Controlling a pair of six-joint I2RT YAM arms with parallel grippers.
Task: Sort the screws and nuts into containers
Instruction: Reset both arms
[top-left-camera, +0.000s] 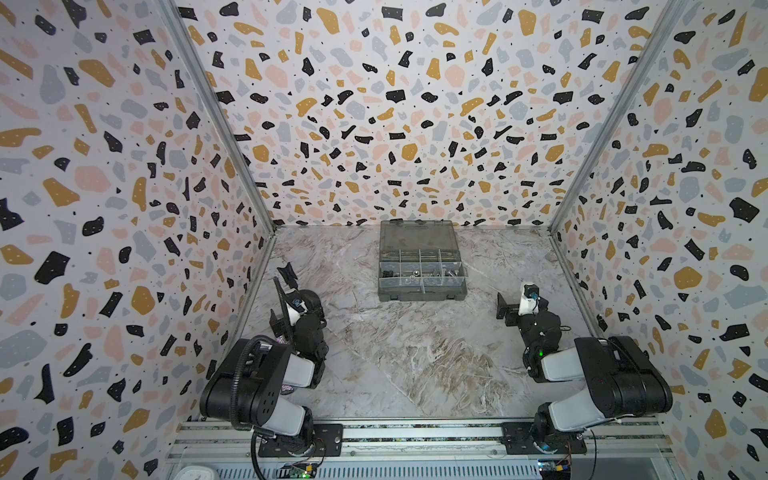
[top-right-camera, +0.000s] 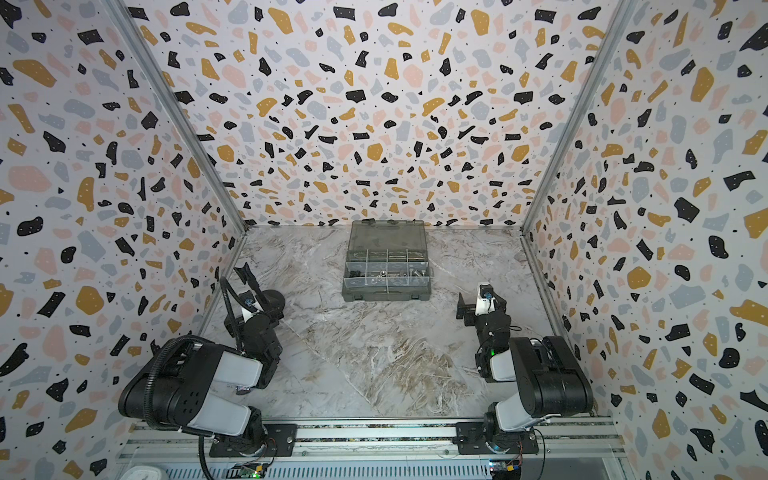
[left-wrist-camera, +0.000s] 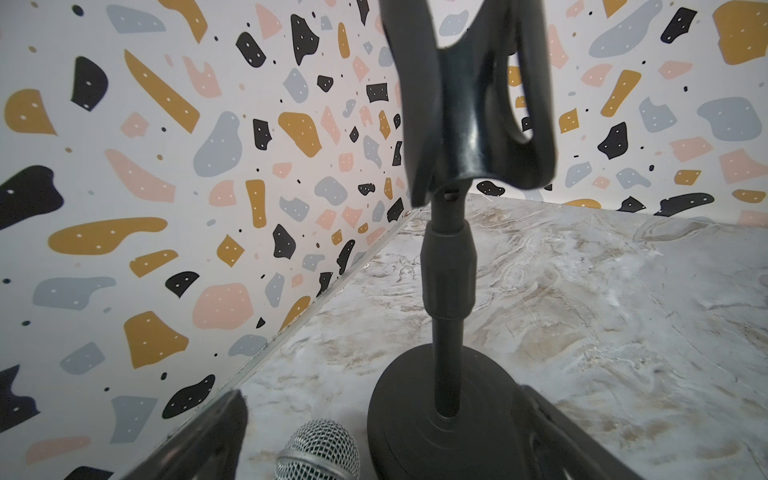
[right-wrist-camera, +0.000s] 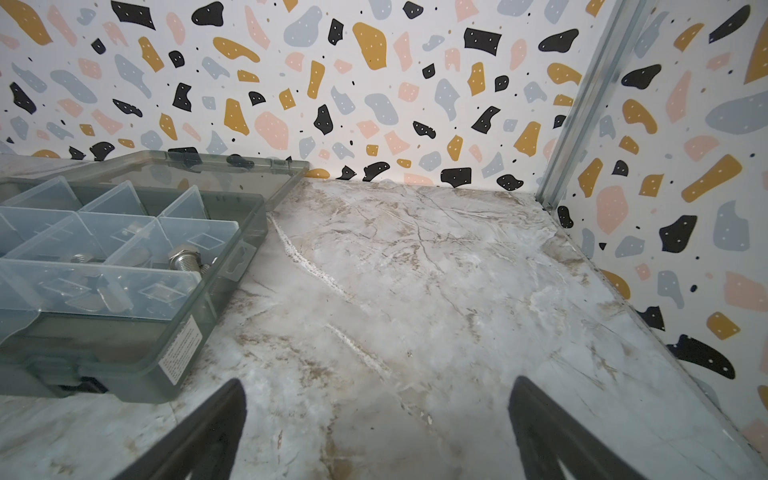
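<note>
The containers are compartments of a grey organizer box (top-left-camera: 422, 291) (top-right-camera: 386, 291) with its lid open, at the back middle of the table. The screws lie in its middle row: black ones (top-left-camera: 388, 273) at the left, silver hex ones (top-left-camera: 446, 273) (right-wrist-camera: 183, 258) at the right. The nuts show as a shiny round piece (top-left-camera: 414, 273) between them. My left gripper (top-left-camera: 297, 316) (left-wrist-camera: 382, 395) is open at the left wall, with nothing gripped. My right gripper (top-left-camera: 521, 307) (right-wrist-camera: 378, 386) is open over bare table, right of the box.
A black round-based stand (left-wrist-camera: 446, 291) (top-left-camera: 286, 272) rises just ahead of the left gripper, its base between the fingers. A microphone's mesh head (left-wrist-camera: 318, 451) lies beside that base. Patterned walls close the table on three sides.
</note>
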